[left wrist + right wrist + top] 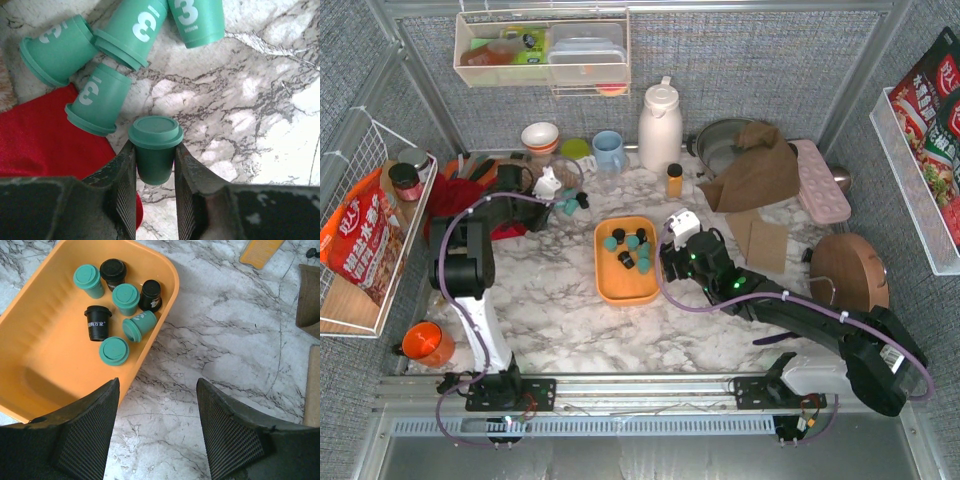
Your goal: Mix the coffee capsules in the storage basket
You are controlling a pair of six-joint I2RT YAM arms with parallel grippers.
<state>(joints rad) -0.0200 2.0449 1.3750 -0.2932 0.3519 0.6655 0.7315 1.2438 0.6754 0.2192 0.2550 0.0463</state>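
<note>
The orange storage basket lies mid-table and holds several teal and black coffee capsules; the right wrist view shows its bare floor and the capsules bunched at its far end. My right gripper is open and empty, its jaws wide over the marble just right of the basket's rim. My left gripper is shut on a teal capsule, lid facing away. Several more teal capsules lie on their sides on the marble just beyond it.
A red cloth lies under the left gripper's left side. An amber bottle, white jug, blue cup, brown cloth on a pan, pink tray and wooden lid stand around. An orange cup sits front left.
</note>
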